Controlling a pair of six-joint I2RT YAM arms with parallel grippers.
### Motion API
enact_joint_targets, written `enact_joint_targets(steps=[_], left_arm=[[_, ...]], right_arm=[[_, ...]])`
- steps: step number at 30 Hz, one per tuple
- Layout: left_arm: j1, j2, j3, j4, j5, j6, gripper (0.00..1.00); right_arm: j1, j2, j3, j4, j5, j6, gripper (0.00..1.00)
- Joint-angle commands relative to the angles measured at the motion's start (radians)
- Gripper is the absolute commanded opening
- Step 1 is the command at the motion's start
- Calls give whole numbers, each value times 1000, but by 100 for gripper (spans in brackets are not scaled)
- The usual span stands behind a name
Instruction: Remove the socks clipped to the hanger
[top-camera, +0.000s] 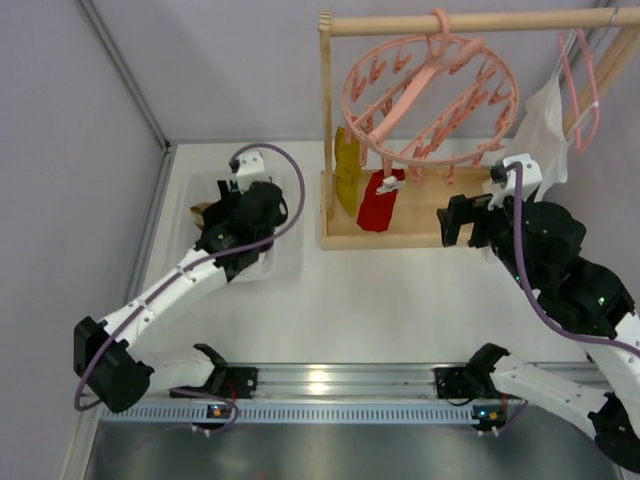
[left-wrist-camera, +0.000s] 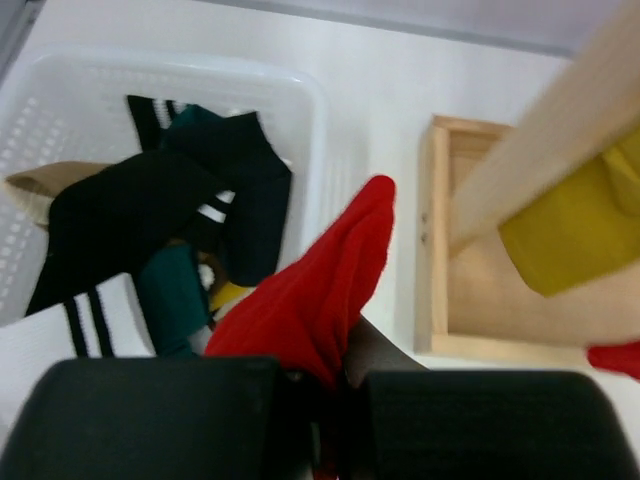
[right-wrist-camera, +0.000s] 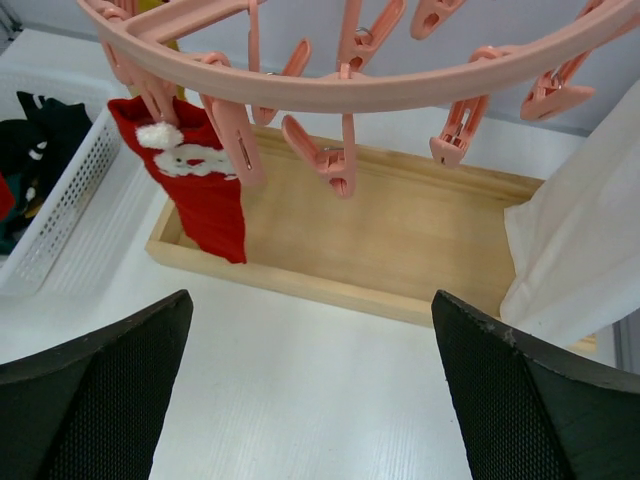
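Clamping a loose red sock between its closed fingers, the left gripper hangs at the near left over a white basket. This sock is plain ribbed red and trails up and away from the fingertips. Under it, the basket holds a heap of overlapping socks: a black sock with white stripes, a teal sock, a white sock with black stripes, and a tan sock at the left edge. The exact count cannot be told.

To the right, the right gripper sits above the white table, its two fingers spread wide apart and holding nothing.

Farther back stands a wooden rack, with a shallow tray base, an upright post and a rod across the top. One round pink hanger hooks over the rod. It is a ring with spokes and many dangling pegs, nearly all bare.

Two socks are clipped on its left side. One is a Santa sock, red with a white-bearded face and pompom. It hangs toward the tray, left of and beyond the right gripper, well apart from its fingers. One mustard yellow sock hangs just left of it, beside the post. At the far right, a white garment hangs near the rod's end.
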Motion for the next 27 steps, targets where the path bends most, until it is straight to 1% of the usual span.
enact_joint_targets(steps=[1, 2, 3, 4, 5, 6, 8, 9, 10, 11, 13, 14, 15, 19, 21, 22, 23, 24, 26, 27], left_arm=[[169, 1, 148, -152, 157, -75, 0], [207, 32, 172, -188, 186, -84, 0], [294, 47, 199, -201, 223, -84, 0], [338, 63, 234, -207, 286, -86, 0], [376, 95, 252, -212, 315, -87, 0], [448, 112, 268, -224, 338, -89, 0], [503, 168, 304, -225, 392, -87, 0], [540, 187, 317, -227, 403, -80, 3], [551, 227, 332, -227, 416, -70, 9], [559, 242, 350, -227, 432, -61, 20], [562, 270, 357, -227, 443, -58, 60], [562, 273, 355, -227, 452, -64, 77], [562, 273, 352, -227, 455, -67, 98], [562, 235, 328, -225, 499, -81, 99], [550, 209, 311, -218, 577, -99, 98], [531, 187, 308, -206, 584, -93, 99], [508, 181, 306, -181, 582, -64, 99], [437, 175, 299, -160, 569, -44, 99], [361, 161, 283, -120, 561, 5, 99], [305, 153, 270, -56, 577, 14, 99]], right_arm=[[-12, -36, -17, 53, -29, 13, 99], [-12, -49, -20, 51, -32, 16, 99], [-12, -55, -23, 51, -34, 14, 99], [-12, -63, -31, 50, -38, 16, 99], [-12, -73, -34, 50, -38, 14, 99], [-12, -79, -35, 47, -40, 16, 99], [-12, -95, -41, 44, -38, 13, 99], [-12, -99, -41, 39, -38, 11, 99], [-12, -102, -40, 35, -32, 6, 99], [-12, -110, -38, 30, -29, 5, 99], [-12, -119, -37, 28, -20, 5, 99], [-12, -127, -37, 28, -22, 3, 99], [-12, -129, -35, 27, -20, 3, 99], [-11, -132, -44, 22, -17, 2, 99], [-12, -136, -58, 22, -6, 3, 99], [-12, -148, -64, 24, 1, 9, 99], [-12, -156, -77, 36, 3, 13, 99], [-12, -165, -98, 44, 3, 22, 99], [-12, -194, -118, 59, -2, 31, 99], [-12, -199, -129, 59, -5, 34, 99]])
